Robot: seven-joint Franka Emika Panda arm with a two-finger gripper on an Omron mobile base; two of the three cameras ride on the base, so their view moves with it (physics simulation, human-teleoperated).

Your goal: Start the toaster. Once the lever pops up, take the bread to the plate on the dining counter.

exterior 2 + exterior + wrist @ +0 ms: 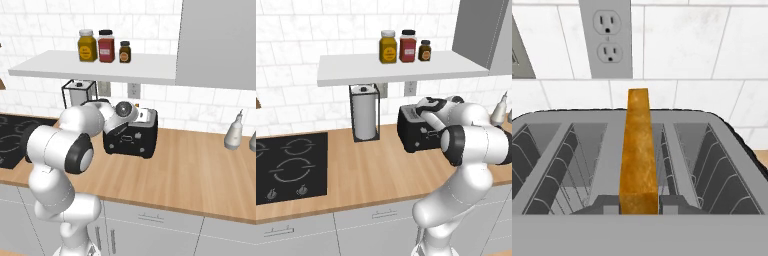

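Tool (640, 212) clamps bread (639, 150) in toaster (722, 165); jar labels unreadable.

Home kitchen: cooktop (288, 165), tiled wall (296, 40), wood counter (371, 175), toaster (131, 134).

Nothing legible anywhere here. The three jars on the shelf each carry a label: the yellow jar (388, 47), the red jar (407, 46) and the small brown jar (425, 51), but the marks on them are smudges too small to read. The toaster (131, 134) has a little pale marking on its dark front face, shape unclear, no letters to make out. The wall outlet (608, 36) is blank, no print or brand.
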